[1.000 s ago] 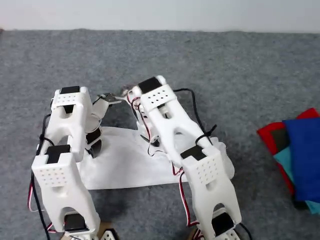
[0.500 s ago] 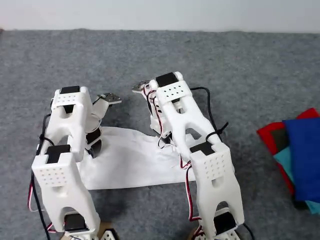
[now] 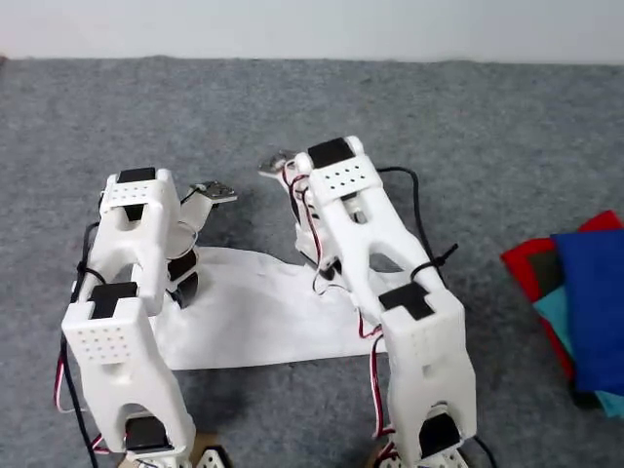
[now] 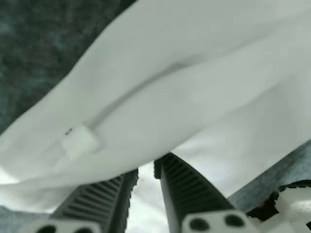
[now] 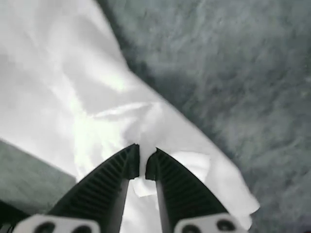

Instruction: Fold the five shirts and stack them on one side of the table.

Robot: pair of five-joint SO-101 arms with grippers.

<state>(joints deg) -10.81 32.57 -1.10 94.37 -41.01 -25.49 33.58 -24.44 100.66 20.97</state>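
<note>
On the grey table (image 3: 439, 117), near its front edge, a white shirt (image 3: 244, 312) lies flat and partly folded, with both arms standing over it. The left arm (image 3: 127, 273) is positioned above the shirt's left end, and the right arm (image 3: 380, 263) reaches across its right half toward the far edge. In the left wrist view, the left gripper (image 4: 146, 170) has its jaws drawn almost together, leaving only a narrow slot; white cloth fills that slot and drapes over the fingertips, and a small tag (image 4: 77, 143) sewn to the fabric sits just beyond them. In the right wrist view, the right gripper (image 5: 142, 162) has its jaws closed to a thin slit, pinching a raised ridge of the same shirt close to the cloth's edge, with bare grey surface just past it. At the table's right side, well apart from both arms, rests a stack of folded shirts (image 3: 575, 302): blue on top, with teal and red layers showing beneath it.
</note>
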